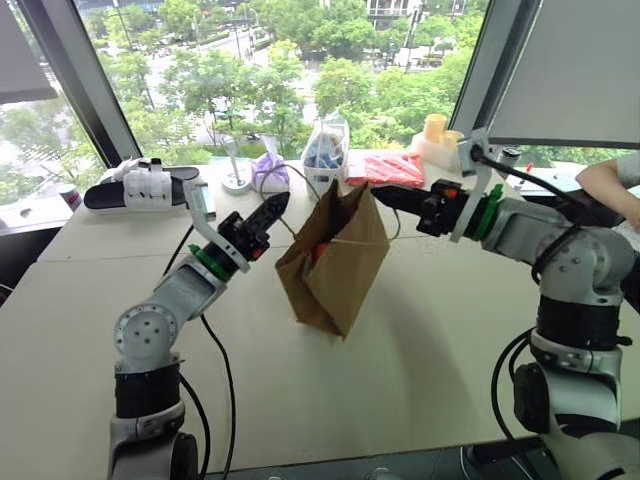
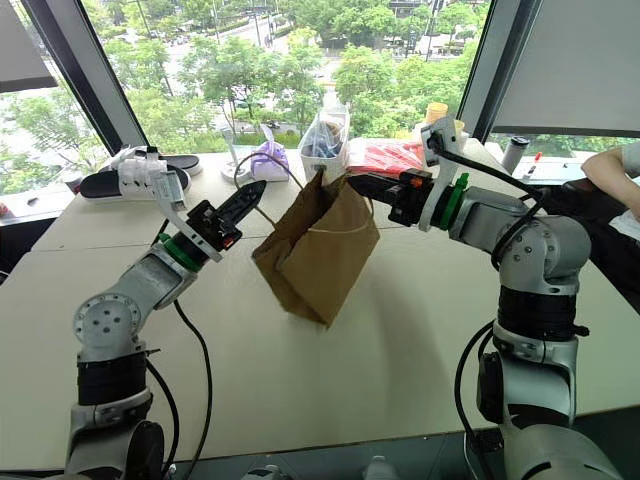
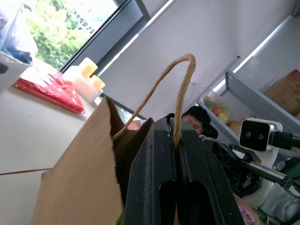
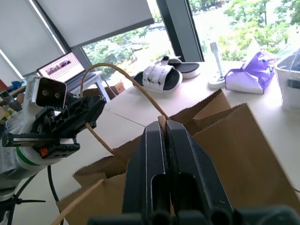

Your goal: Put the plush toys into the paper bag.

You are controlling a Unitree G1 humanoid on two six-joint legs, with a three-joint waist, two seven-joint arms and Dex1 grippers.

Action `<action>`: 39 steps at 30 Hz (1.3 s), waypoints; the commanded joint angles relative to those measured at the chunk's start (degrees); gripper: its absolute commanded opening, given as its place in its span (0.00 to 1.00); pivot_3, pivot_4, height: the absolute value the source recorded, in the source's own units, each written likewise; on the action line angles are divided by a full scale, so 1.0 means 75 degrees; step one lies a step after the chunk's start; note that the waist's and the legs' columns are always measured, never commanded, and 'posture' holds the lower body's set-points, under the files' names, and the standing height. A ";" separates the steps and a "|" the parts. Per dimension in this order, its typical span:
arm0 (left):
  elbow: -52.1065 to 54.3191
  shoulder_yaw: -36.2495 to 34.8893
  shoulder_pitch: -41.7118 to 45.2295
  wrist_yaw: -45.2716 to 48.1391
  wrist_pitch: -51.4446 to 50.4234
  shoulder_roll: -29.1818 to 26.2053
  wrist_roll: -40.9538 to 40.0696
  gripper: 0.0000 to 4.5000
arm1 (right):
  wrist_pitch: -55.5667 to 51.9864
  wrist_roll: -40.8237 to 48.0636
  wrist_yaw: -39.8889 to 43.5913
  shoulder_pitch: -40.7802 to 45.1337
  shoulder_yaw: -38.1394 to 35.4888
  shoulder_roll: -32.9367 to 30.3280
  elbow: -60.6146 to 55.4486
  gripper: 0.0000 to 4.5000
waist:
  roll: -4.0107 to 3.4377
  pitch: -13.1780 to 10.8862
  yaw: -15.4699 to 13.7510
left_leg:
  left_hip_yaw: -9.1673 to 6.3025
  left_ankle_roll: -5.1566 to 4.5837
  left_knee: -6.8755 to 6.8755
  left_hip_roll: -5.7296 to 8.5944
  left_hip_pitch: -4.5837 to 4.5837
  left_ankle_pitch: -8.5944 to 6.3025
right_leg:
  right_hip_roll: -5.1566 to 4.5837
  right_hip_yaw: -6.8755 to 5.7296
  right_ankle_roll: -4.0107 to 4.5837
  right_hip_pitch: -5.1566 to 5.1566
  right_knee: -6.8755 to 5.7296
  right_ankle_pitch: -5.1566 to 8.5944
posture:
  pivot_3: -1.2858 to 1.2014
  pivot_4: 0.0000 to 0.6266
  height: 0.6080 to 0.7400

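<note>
While clamped: left gripper on a handle, right on the bag's rim.

My two head cameras look forward and down over my arms, taking in the whole table (image 1: 420,340) from a moderate distance; both cover the same scene. My left wrist camera looks up along its fingers, close against the paper bag (image 3: 79,187). My right wrist camera looks across the bag at close range, sighting my left gripper (image 4: 91,112).

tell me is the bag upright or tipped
Tipped: the bag hangs tilted from both shut grippers, left and right, one bottom corner lowest.
</note>
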State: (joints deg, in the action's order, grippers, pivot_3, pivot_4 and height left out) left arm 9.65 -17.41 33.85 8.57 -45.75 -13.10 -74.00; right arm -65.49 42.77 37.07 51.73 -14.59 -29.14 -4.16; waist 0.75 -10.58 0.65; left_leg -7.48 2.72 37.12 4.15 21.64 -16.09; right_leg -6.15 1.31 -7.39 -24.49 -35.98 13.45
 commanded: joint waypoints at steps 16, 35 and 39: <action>0.0327 0.0562 -0.0172 0.0920 -0.0638 -0.0670 0.0572 1.00 | 0.0426 0.0268 -0.0047 -0.0342 -0.0157 -0.0459 -0.0325 0.87 | 0.0000 -0.0001 0.0018 | 0.0007 -0.0001 -0.0002 0.0000 0.0001 -0.0001 | 0.0001 -0.0001 0.0000 -0.0001 0.0000 0.0000 | 0.52 0.24 1.00; 0.1928 0.1073 -0.2062 0.3250 -0.0962 -0.3144 0.1334 1.00 | 0.1023 -0.0006 -0.1268 -0.2495 -0.0741 -0.0740 -0.1135 0.94 | -0.0012 -0.0011 0.0020 | 0.0005 -0.0010 -0.0004 -0.0002 0.0025 -0.0005 | -0.0002 0.0001 0.0001 -0.0007 0.0018 0.0001 | 0.52 0.24 1.00; 0.1861 0.1577 -0.2022 0.3396 -0.0669 -0.2977 0.2037 1.00 | 0.1138 0.0044 -0.1191 -0.3055 0.0256 -0.0271 -0.1946 0.56 | -0.0017 -0.0013 0.0078 | 0.0011 -0.0011 -0.0011 -0.0010 0.0009 -0.0006 | 0.0004 0.0012 0.0001 -0.0012 0.0010 0.0001 | 0.52 0.24 1.00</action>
State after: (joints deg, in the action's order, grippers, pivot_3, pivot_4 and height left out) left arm 22.59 -6.71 18.19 32.88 -52.74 -35.55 -60.92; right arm -58.34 42.29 27.29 28.58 -15.76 -32.37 -14.03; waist 0.62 -10.68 1.24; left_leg -7.38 2.64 37.03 4.05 21.69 -16.13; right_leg -6.10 1.41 -7.39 -24.58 -35.91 13.46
